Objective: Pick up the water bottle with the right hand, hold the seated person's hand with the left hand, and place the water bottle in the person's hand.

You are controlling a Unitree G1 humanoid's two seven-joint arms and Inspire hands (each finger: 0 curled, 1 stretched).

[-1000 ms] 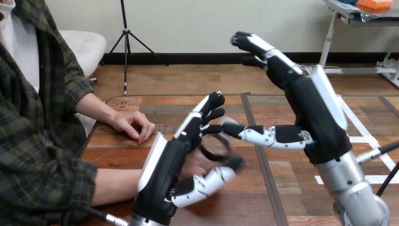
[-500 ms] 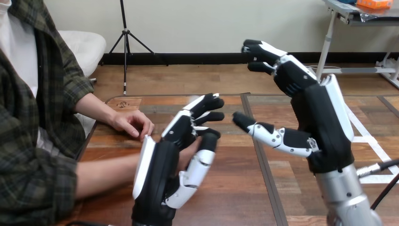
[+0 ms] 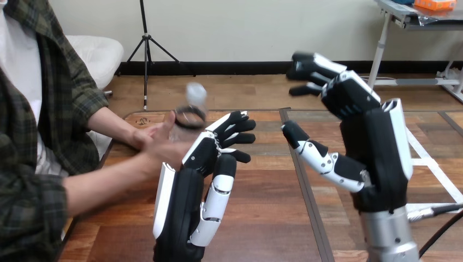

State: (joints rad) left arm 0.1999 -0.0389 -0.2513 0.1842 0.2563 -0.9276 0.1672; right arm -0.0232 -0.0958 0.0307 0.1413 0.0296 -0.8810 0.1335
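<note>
While the left hand, nearest, stands loosely spread and empty just beside the person's hand, which grips the raised water bottle, and the right hand hangs wide and empty, the handover looks complete, so next both arms need only draw clear.

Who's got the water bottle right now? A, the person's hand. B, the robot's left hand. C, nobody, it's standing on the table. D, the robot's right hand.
A: the person's hand is closed round the water bottle and holds it up, while the left hand and right hand are open and hold nothing.
</note>
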